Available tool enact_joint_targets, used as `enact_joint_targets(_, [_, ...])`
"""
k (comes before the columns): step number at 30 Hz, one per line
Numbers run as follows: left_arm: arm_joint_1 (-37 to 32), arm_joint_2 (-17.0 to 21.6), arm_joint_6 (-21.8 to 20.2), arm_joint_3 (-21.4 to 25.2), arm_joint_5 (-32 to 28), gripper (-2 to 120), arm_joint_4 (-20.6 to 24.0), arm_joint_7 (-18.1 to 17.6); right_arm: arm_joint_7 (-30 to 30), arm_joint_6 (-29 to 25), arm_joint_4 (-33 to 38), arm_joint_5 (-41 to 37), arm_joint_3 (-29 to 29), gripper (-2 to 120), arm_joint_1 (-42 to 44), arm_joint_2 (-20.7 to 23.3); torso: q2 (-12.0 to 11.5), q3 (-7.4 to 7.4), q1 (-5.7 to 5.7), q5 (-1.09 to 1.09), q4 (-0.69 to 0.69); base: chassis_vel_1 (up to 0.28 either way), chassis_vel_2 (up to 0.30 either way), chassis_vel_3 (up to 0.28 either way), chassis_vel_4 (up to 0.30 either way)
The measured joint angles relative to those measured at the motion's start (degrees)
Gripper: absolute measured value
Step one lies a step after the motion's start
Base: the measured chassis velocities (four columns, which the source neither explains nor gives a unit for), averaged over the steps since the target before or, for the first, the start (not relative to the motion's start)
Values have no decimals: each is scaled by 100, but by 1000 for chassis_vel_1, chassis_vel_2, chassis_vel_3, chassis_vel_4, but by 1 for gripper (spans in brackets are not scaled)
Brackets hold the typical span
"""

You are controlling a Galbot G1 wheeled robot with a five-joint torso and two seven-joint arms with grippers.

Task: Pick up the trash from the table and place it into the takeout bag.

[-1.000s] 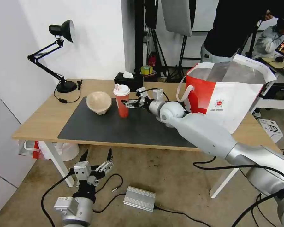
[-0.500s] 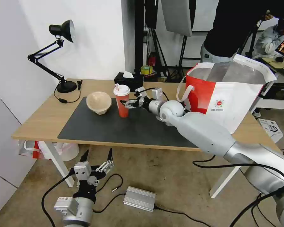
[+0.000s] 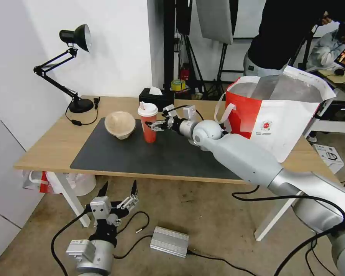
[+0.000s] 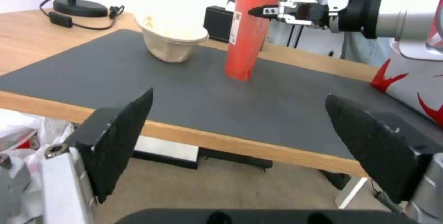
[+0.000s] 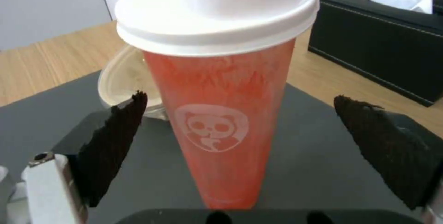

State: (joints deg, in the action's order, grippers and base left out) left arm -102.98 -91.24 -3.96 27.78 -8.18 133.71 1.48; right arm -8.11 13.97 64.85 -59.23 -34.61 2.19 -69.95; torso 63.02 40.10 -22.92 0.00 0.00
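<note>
I see a long light-wood worktop [image 3: 46, 147] on white legs, with a large dark grey mat [image 3: 142, 155] lying flat across its middle. On the mat stand a beige pulp bowl [image 3: 120, 124] and, just beside it, an upright red cup [image 3: 148, 122] with a white lid. Off the mat, on the bare wood, I see a black desk lamp [image 3: 71, 69] at the far left corner, a black tissue box [image 3: 156, 99] at the far edge behind the cup, and a big white-and-red takeout bag [image 3: 280, 115] on the right end.
</note>
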Motion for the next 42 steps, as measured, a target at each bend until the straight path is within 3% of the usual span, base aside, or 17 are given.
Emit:
enact_joint_targets(25, [9, 2, 19, -27, -11, 100, -60, 0, -341, -21, -431, 133, -4, 100, -57, -259, 0, 0, 0, 0, 0, 0, 0, 0, 0])
enact_joint_targets(27, [9, 2, 22, -32, -11, 100, -69, 0, -365, -27, -455, 134, 1, 97, -60, -267, 0, 0, 0, 0, 0, 0, 0, 0, 0])
enact_joint_targets(28, [8, 1, 28, -38, -11, 100, -78, 0, -412, -35, -475, 134, 3, 89, -59, -268, 0, 0, 0, 0, 0, 0, 0, 0, 0])
enact_joint_targets(33, [3, 0, 37, -41, -11, 100, -79, 0, -445, -52, -481, 133, 16, 76, -15, -269, 0, 0, 0, 0, 0, 0, 0, 0, 0])
enact_joint_targets(42, [8, -1, 39, -42, -8, 100, -75, 0, -481, -90, -449, 132, 23, 43, 63, -263, 0, 0, 1, 0, 0, 0, 0, 0, 0])
